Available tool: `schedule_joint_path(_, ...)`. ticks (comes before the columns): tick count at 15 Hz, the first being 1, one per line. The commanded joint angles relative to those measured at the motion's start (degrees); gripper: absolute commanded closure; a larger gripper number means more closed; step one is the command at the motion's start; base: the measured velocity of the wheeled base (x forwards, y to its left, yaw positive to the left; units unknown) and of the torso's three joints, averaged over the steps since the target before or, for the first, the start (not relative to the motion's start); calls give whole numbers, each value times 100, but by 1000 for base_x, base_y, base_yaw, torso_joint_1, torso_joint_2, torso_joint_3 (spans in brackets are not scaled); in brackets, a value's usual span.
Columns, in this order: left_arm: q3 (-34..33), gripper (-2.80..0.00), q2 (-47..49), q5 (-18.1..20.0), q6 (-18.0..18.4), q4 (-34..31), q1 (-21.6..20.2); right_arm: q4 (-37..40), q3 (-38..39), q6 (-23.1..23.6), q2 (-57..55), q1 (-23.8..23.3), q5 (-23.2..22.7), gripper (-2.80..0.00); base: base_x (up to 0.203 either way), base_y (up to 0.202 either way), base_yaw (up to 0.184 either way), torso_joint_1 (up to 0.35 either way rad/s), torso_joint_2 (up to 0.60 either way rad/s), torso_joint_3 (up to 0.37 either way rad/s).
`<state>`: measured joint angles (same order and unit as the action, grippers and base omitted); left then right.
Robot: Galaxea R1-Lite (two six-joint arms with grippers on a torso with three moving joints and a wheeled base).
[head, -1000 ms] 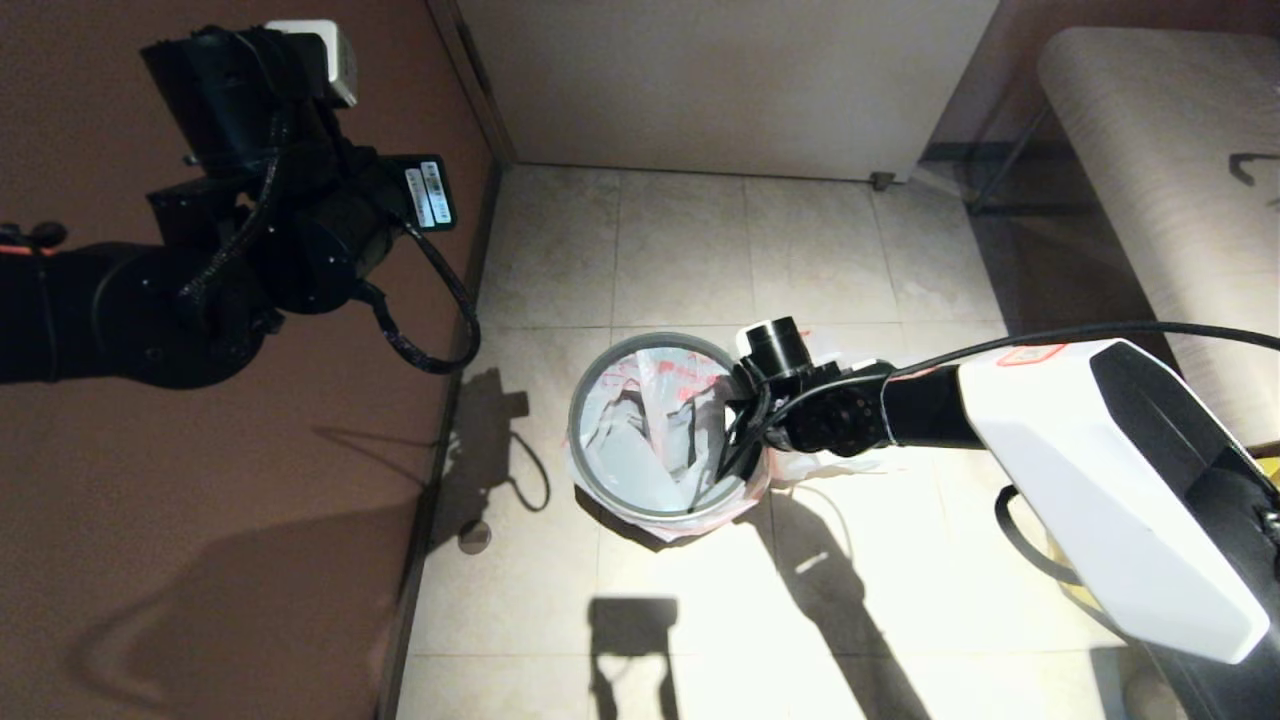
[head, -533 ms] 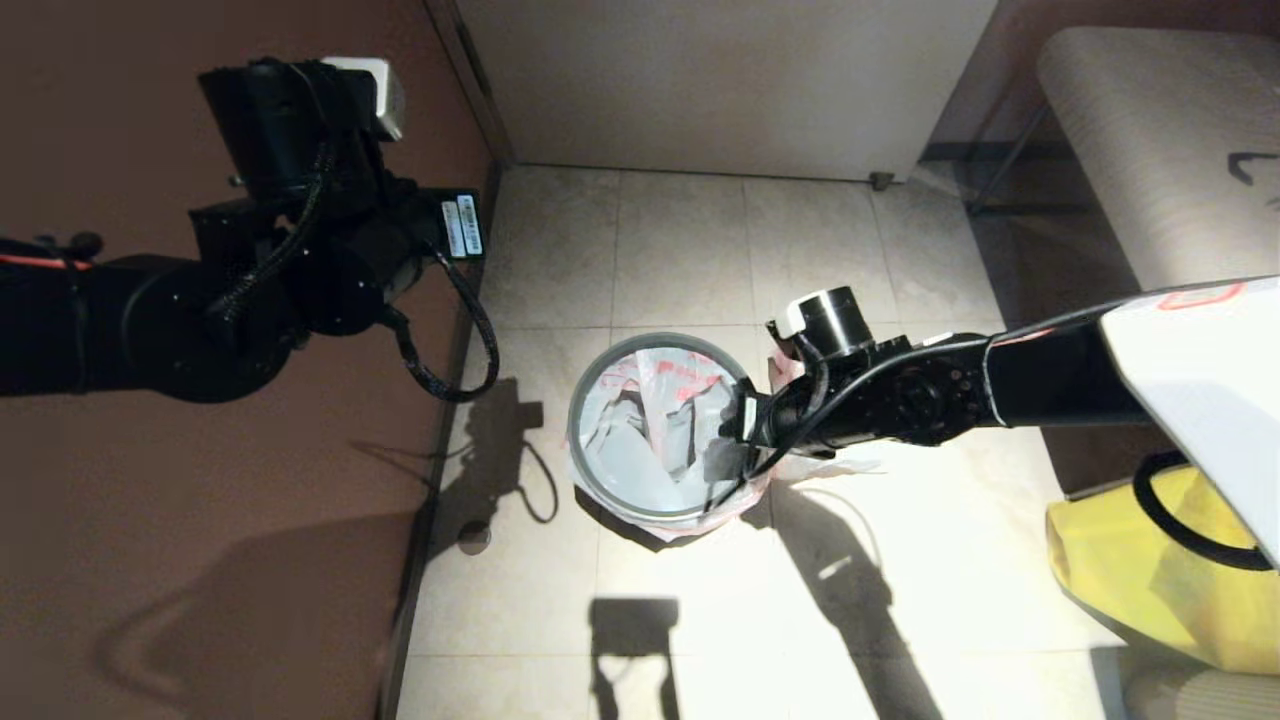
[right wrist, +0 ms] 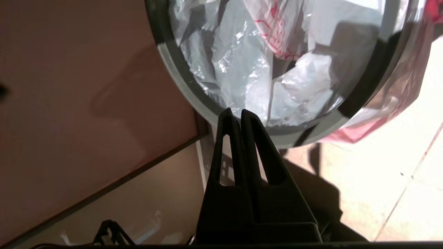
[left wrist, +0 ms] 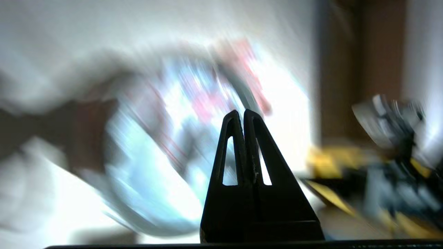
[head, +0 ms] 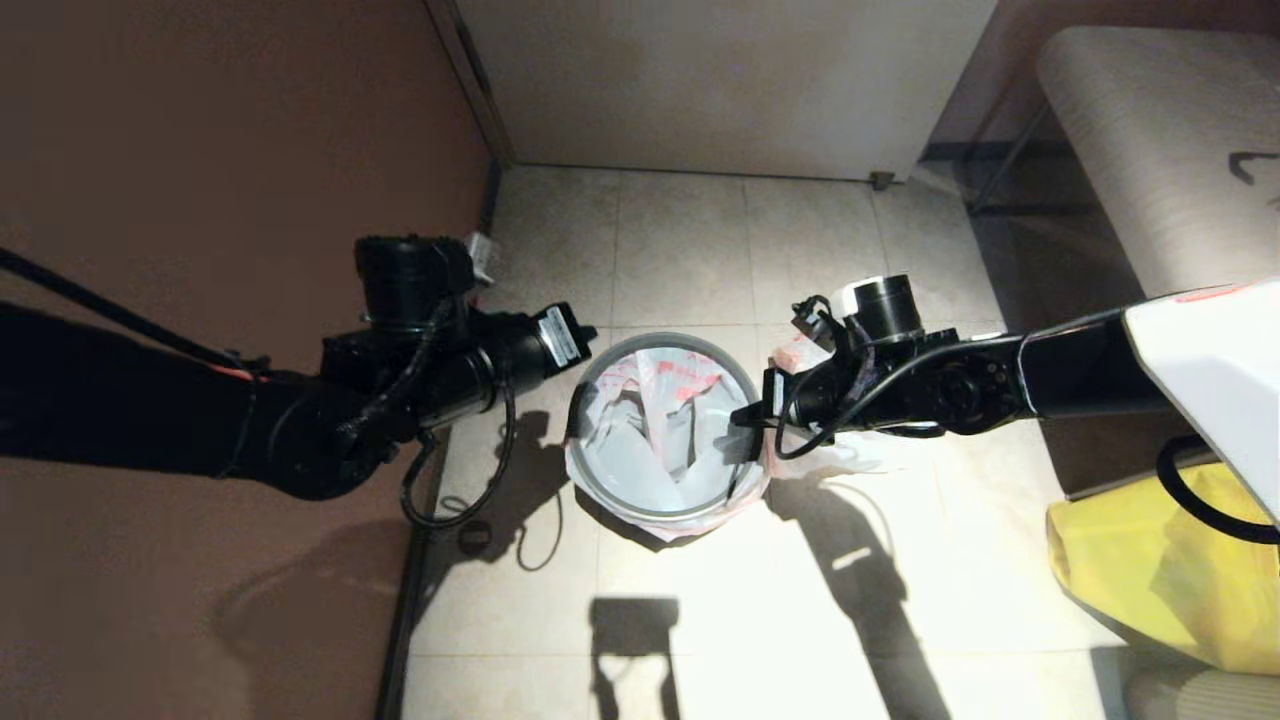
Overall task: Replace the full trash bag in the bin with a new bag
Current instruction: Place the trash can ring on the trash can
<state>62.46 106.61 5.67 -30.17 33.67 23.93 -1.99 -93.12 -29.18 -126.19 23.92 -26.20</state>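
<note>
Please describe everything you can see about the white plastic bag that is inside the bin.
The new bag is thin, translucent white plastic with red print, crinkled and glossy. It lines the bin: its mouth is folded over the grey hoop rim, and a skirt of film hangs outside, pinkish at the side nearer the robot. Inside, the film lies in loose folds, with one printed flap sagging across the middle. No bottles show through it. The right pincer, shut, is at the rim; whether it touches the bag I cannot tell.

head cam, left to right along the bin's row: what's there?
Left arm → left gripper, shut, at the bin's left rim → bin lined with the new bag → right gripper, shut, at the bin's right rim → right arm → big yellow bag.
</note>
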Motion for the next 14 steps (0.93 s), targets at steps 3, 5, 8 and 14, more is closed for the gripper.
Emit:
schedule_joint_path(3,-304,0,1336,782,-371,1056,-374,-224,-239,-5,-624,-91,-156,0,0,0,0,0,0,0)
schedule_joint_path(5,-265,0,1740,1099,-518,1441,-630,-302,-529,6,-1046,-159,-134,0,0,0,0,0,0,0)
schedule_joint_path(8,-251,0,2153,1248,-552,1529,-827,-838,-680,3,-1414,-180,-111,0,0,0,0,0,0,0)
schedule_joint_path(14,-67,0,3059,1287,-543,1915,-1109,-856,-853,8,-1736,-196,-88,0,0,0,0,0,0,0)
